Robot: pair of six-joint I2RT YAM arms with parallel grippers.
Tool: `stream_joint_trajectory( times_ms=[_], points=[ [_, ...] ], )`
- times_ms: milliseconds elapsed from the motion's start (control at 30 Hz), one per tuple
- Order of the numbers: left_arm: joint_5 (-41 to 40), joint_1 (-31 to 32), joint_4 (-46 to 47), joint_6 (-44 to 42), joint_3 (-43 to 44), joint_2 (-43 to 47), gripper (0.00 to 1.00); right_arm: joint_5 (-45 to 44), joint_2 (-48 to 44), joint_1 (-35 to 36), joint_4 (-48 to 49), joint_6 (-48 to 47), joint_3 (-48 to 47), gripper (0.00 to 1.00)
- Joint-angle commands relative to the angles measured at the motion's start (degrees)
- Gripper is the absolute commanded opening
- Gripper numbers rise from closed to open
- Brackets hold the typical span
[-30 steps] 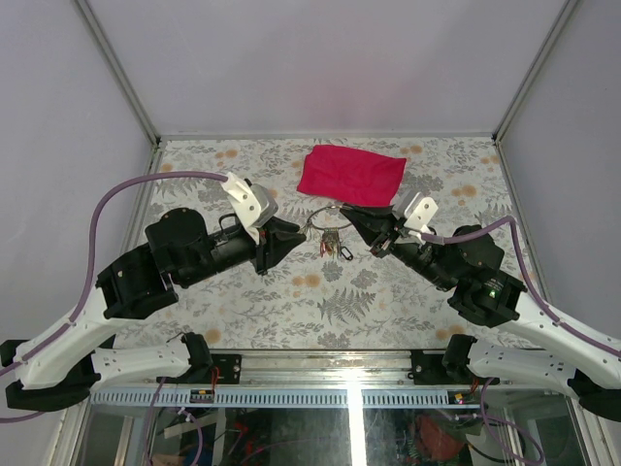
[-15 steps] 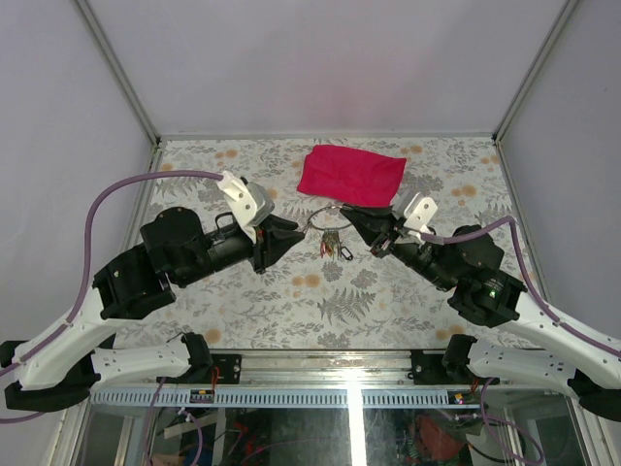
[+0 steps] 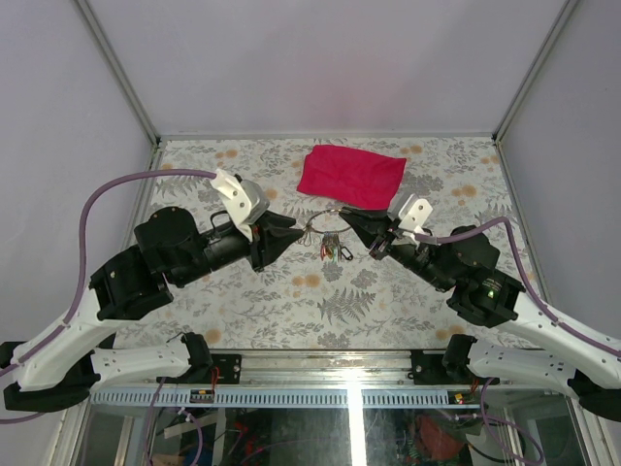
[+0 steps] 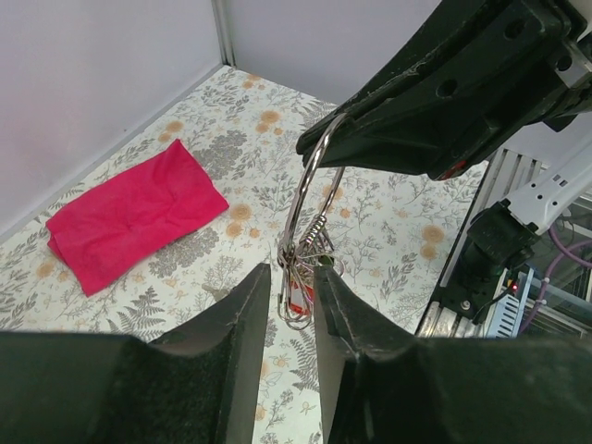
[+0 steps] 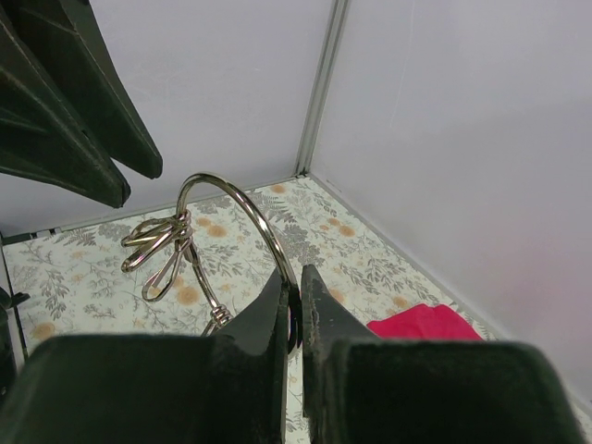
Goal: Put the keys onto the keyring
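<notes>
My right gripper [image 3: 349, 217] is shut on the keyring [image 3: 323, 213], a thin silver ring held upright above the table; the right wrist view shows the ring [image 5: 231, 190] pinched between its fingertips [image 5: 280, 277]. Several wire loops [image 5: 157, 242] and keys [image 3: 333, 249] with red and green tags hang from the ring's lower part [image 4: 299, 282]. My left gripper [image 3: 296, 231] is open with a narrow gap [image 4: 291, 270], its tips just short of the hanging keys, which show through the gap. I cannot tell if it touches them.
A red cloth [image 3: 351, 175] lies flat behind the ring, near the back of the flowered table [image 3: 243, 291]. It also shows in the left wrist view [image 4: 129, 217]. Grey walls close the back and sides. The two arms meet at mid-table.
The left gripper has risen slightly and the right gripper has stayed about where it was. The keys still hang from the ring.
</notes>
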State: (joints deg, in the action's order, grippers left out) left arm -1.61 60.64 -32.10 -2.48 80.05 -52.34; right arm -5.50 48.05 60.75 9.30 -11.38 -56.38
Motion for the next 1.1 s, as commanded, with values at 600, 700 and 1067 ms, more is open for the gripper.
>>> stream_joint_trajectory(
  times_ms=[600, 700, 1067],
  points=[
    [-15.2, -0.1, 13.2, -5.2, -5.6, 2.3, 0.34, -13.9, 2.5, 0.1, -5.3, 6.9, -10.8, 0.0],
    [-14.8, -0.1, 13.3, -6.5, -4.9, 0.9, 0.34, -14.0, 2.6, 0.1, -5.2, 7.2, -11.0, 0.0],
    [-15.0, -0.1, 22.3, -4.1, -13.3, 5.8, 0.37, -7.3, -1.9, 0.1, 1.7, 5.2, -6.1, 0.0]
  ],
)
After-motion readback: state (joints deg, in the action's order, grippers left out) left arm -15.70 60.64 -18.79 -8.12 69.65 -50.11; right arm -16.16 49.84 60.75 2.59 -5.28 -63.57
